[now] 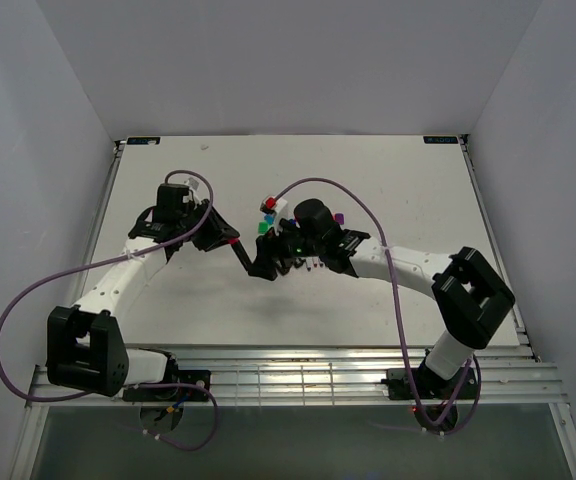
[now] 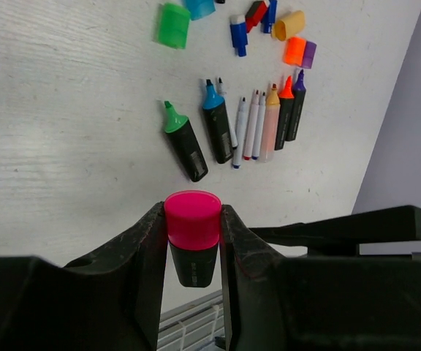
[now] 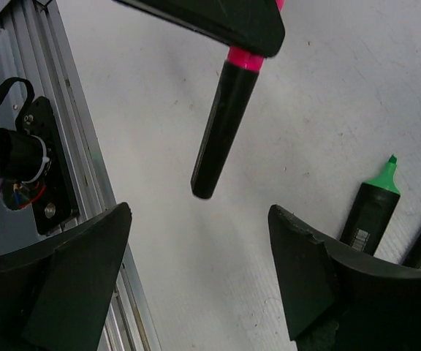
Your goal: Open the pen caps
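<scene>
We have the left gripper [image 2: 192, 227] clamped on the magenta cap [image 2: 193, 210], held off the table [image 2: 64, 146] so that the black barrel [image 3: 221, 124] below it sticks out free. The right gripper [image 3: 199, 234] is spread wide, with one finger to each side of the barrel's end. It appears not to be touching the barrel, though depth is hard to judge here. This suits a pull-apart, with one arm on the cap and one on the barrel. Loose caps [image 2: 294, 50] lie beyond the uncapped markers [image 2: 258, 124].
</scene>
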### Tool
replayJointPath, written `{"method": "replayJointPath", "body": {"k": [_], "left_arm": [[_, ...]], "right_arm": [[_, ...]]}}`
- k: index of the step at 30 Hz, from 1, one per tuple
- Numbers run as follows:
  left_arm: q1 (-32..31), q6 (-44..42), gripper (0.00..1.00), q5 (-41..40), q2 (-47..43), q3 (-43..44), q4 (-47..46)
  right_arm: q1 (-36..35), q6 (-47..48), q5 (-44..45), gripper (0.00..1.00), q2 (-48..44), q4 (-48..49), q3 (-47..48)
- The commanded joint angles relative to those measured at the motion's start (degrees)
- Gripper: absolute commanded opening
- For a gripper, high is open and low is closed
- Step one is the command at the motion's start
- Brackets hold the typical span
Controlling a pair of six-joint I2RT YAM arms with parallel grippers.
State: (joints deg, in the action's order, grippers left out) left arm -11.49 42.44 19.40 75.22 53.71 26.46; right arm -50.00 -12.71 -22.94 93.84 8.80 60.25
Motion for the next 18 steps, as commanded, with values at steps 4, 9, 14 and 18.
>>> {"method": "replayJointPath", "body": {"k": [4, 9, 14, 18], "left_arm": [[-1.26, 1.25, 0.00, 5.73, -4.29, -0.19, -3.34], [-1.35, 2.47, 0.00, 6.71, -6.05, -0.98, -4.22], [-1.26, 2.92, 0.00, 6.01, -3.77, 0.60, -3.35], [-1.17, 2.65, 0.00, 3.81, 1.59, 5.33, -0.27]], "right_arm": [[-0.28, -2.67, -1.49, 0.81, 5.64, 5.97, 6.46], [-0.28, -4.16, -1.41, 0.53, 9.78, 6.50, 9.18], [-1.67, -3.21, 4.55, 0.08, 9.53, 5.00, 8.14], [-7.47, 4.59, 33.92, 0.08, 8.64, -4.12, 9.53]]}}
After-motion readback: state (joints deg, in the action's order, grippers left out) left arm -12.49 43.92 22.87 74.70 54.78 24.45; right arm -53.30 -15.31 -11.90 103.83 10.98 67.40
